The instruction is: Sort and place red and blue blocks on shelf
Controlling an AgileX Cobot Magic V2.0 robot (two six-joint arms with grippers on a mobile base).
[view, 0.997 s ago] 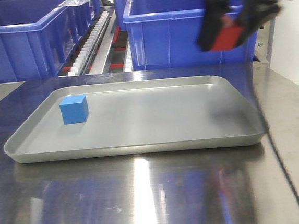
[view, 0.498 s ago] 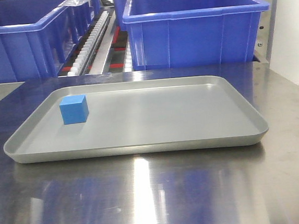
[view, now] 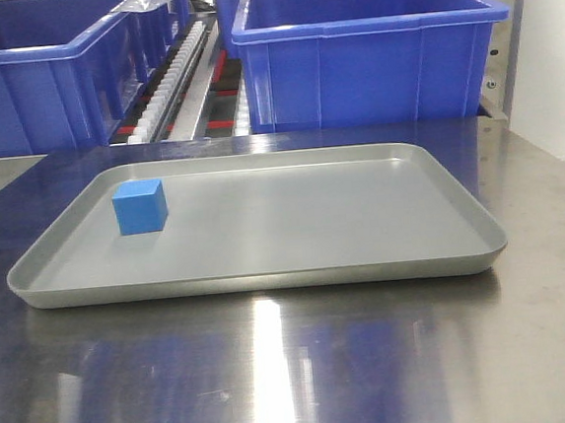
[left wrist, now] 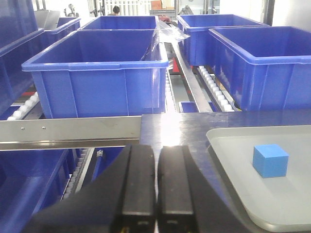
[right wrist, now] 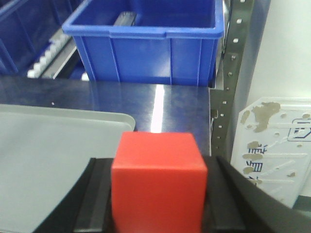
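Two small cubes are in play, well apart from each other. The red block (right wrist: 158,182) fills the lower middle of the right wrist view, clamped between the dark fingers (right wrist: 97,206) of the right gripper (right wrist: 159,208), held up above the steel tabletop (view: 277,370) near the right corner of the tray (view: 269,280). The blue block (view: 141,206) sits flat on the shallow grey tray, close to its left rear corner, touching nothing else. The left gripper (left wrist: 156,184) has its jaws nearly closed with nothing between them, and hangs low in front of the shelf (left wrist: 73,132), whose brushed steel front rail crosses the left wrist view. Large blue bins (view: 368,56) stand behind the table on roller tracks. Neither arm shows in the front view. Likely risks: how deep the fingers sit on the red block cannot be told, so a shallow grip could let it slip or twist during carrying. A perforated metal post (right wrist: 228,73) stands just to the right, and a wide swing could clip it. Letting go too early could drop the cube into a bin rather than onto the shelf. For the blue block, the left jaws must open wider first; arriving nearly closed would shove it against the tray rim.
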